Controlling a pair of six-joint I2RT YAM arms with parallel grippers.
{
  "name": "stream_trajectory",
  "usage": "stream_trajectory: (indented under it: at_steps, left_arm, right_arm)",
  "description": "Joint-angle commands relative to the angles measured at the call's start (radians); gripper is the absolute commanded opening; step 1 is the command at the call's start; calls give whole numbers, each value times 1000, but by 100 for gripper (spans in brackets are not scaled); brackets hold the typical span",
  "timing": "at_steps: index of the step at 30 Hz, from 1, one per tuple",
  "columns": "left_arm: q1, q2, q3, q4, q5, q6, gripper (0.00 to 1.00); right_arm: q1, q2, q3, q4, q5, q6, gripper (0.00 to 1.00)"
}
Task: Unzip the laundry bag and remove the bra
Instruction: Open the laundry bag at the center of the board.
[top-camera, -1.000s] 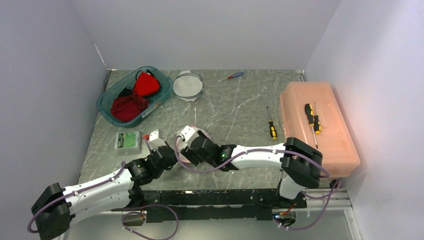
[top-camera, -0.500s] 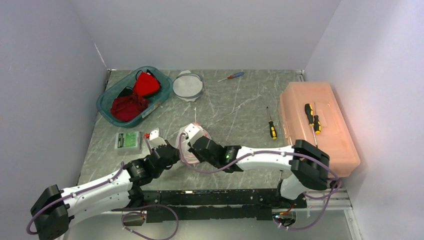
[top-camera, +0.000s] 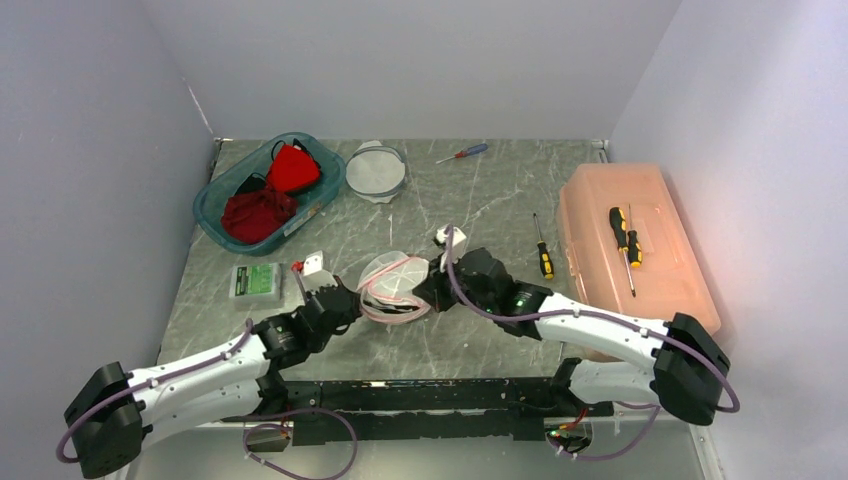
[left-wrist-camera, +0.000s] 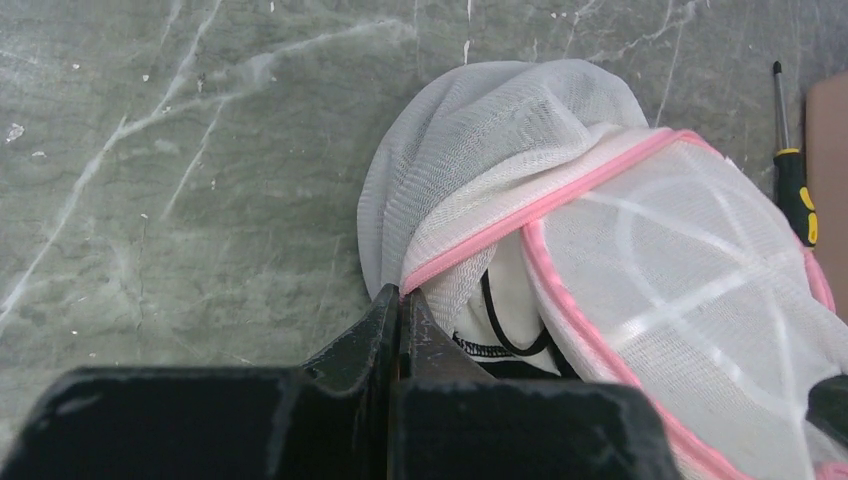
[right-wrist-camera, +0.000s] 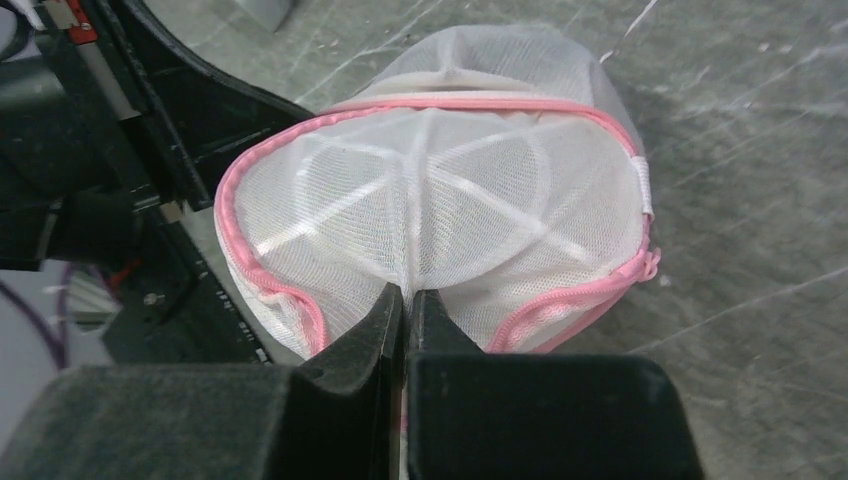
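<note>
Laundry bag (top-camera: 392, 285) stretched rightward, gaping open

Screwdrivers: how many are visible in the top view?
4 screwdrivers: one at the far edge, one beside the orange box, two on its lid. Others may be hidden inside.

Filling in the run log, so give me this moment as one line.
left gripper: shut on laundry bag edge | right gripper: shut on laundry bag mesh | opening: parted | bra: inside, partly visible

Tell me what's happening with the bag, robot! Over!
Left tool, right tool: both pinched shut on white mesh pink-trimmed laundry bag. Bag gaping; white black-strapped bra inside. Yellow-handled screwdriver nearby, clear of bag.
</note>
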Motion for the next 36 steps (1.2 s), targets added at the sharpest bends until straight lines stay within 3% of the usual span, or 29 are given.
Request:
stream_trajectory:
  at_steps: [1,5,10,13,16,18,20,24,29,33,36]
  left_arm:
    - [1,47,46,28,-36,39,3]
    - [3,76,44,79,-26,50,3]
    - [6,111,68,96,-14,74,3]
    - [9,112,79,96,-7,92,3]
    - [12,117,90,97,1,121,3]
    - [13,125,103,89,5,135,3]
    - [14,134,118,80,14,148,3]
    - [14,147,130,87,36,167,3]
    - [15,155,146,88,60,194,3]
    - [14,165,147,96,75,198,3]
    - [16,173,140,121,91,182,3]
  right_arm:
    - [-91,-80,-76,122,-192,138,0]
    - [-165,-162,-150,152,-235,188,0]
    - [-207,-323,-209,74,-145,197,3]
    - [-219,-424,-244,18,-36,228,15]
    - [-229,-506,-274,-29,68,271,42]
    - [-231,-552,-288,-52,119,290,53]
    - [-231,-590,-288,-81,166,293,61]
    - [-230,-634,-233,-150,188,212,64]
    - [-155,-505,-88,-235,109,47,71]
    - [114,-294,47,-290,338,-57,73]
    - [232,-167,79,-245,435,-105,73]
